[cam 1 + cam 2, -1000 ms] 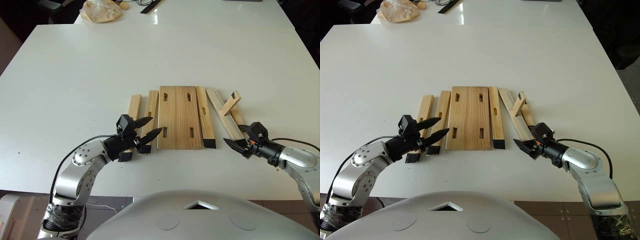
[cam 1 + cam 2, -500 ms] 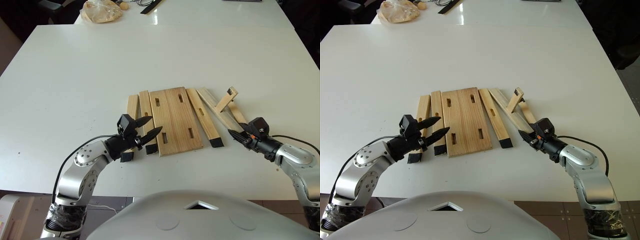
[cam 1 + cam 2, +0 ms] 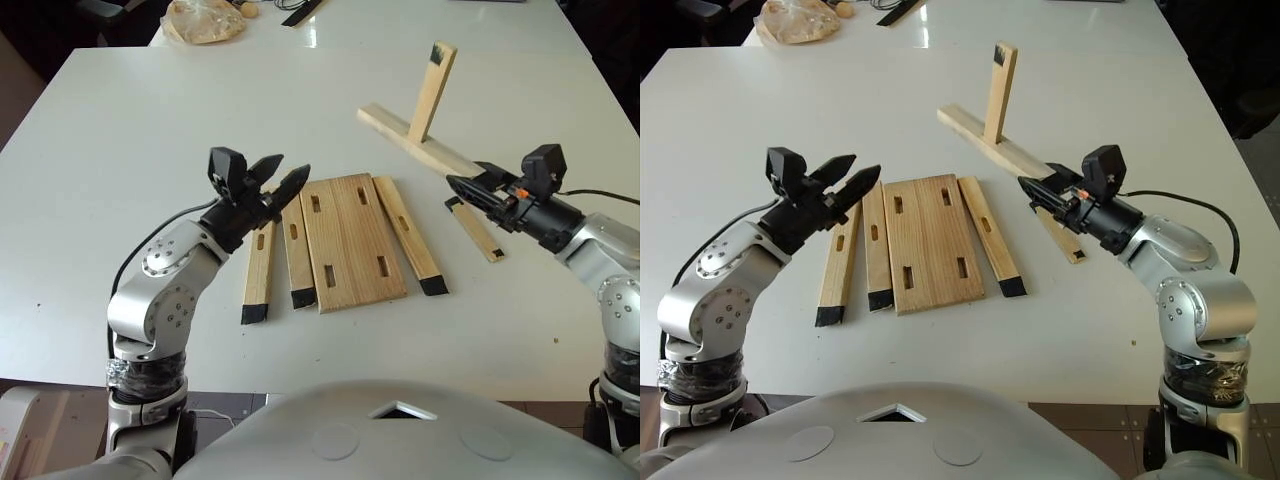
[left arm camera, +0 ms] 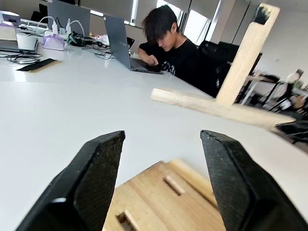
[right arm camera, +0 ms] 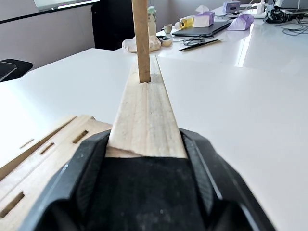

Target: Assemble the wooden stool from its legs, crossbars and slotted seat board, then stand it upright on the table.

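The right gripper (image 3: 462,184), jaws pinching a leg-and-crossbar piece (image 3: 410,138), hangs right of the slotted seat board (image 3: 355,240); the left gripper (image 3: 286,172) hovers left of it, jaws spread.

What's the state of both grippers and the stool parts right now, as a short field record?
left gripper: open, holding nothing, above the far ends of the two legs
right gripper: shut on leg, held out over the table
crossbar: stands up from the held leg
seat board: flat on the table, four slots unfilled
two legs: flat, left of the board
third leg: flat, right of the board
loose bar: flat, near the right gripper
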Available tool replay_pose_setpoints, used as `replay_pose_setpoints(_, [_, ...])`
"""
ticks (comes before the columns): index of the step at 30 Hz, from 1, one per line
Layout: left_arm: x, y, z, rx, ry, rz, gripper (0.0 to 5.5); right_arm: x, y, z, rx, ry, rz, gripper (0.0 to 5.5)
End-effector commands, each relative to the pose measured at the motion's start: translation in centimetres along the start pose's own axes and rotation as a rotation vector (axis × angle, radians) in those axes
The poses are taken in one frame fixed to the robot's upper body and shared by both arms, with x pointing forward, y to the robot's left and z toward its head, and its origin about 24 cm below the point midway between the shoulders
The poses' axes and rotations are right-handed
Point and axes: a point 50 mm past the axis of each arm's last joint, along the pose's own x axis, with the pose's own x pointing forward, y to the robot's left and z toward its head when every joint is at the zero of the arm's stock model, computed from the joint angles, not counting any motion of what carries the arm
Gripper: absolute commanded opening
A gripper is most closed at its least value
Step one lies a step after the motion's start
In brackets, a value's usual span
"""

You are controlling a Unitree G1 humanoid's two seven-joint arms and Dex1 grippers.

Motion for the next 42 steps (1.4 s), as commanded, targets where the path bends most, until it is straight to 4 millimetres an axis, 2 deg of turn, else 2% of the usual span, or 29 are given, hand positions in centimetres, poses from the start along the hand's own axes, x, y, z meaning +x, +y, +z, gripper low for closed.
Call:
replay_pose_setpoints(1, [-0.2,-1.5,0.7,-0.149,-0.052,-0.162,3.21,0.4,0.9,2.7,0.098,-0.158,0.126,2.05])
replay_pose_setpoints(4, [-0.6,-3.3,2.2,-0.253,-0.132,-0.350,3.68,0.2,2.5,4.3,0.197,-0.231,0.325,2.05])
replay_pose_setpoints(7, [-0.1,-4.1,4.0,-0.285,-0.200,-0.435,4.05,-0.3,3.9,5.6,0.288,-0.246,0.547,2.05])
replay_pose_setpoints(12, [1.2,-5.0,5.7,-0.295,-0.242,-0.544,4.05,-0.2,4.5,6.1,0.387,-0.220,0.717,2.05])
replay_pose_setpoints(19, [1.3,-6.2,5.3,-0.283,-0.198,-0.628,4.05,0.4,4.4,5.6,0.426,-0.149,0.799,2.05])
replay_pose_setpoints(23, [0.6,-6.8,5.4,-0.272,-0.199,-0.710,3.55,1.1,4.0,4.6,0.425,-0.121,0.785,2.05])
replay_pose_setpoints(28, [0.2,-6.9,5.6,-0.267,-0.203,-0.738,2.90,1.0,3.6,3.9,0.378,-0.084,0.779,2.05])
replay_pose_setpoints(34, [0.0,-6.8,5.7,-0.271,-0.206,-0.740,2.07,0.7,2.9,2.0,0.294,0.000,0.765,2.05])
replay_pose_setpoints(42, [-0.4,-7.0,5.0,-0.247,-0.138,-0.774,2.04,0.3,2.7,1.4,0.221,0.070,0.806,2.05])
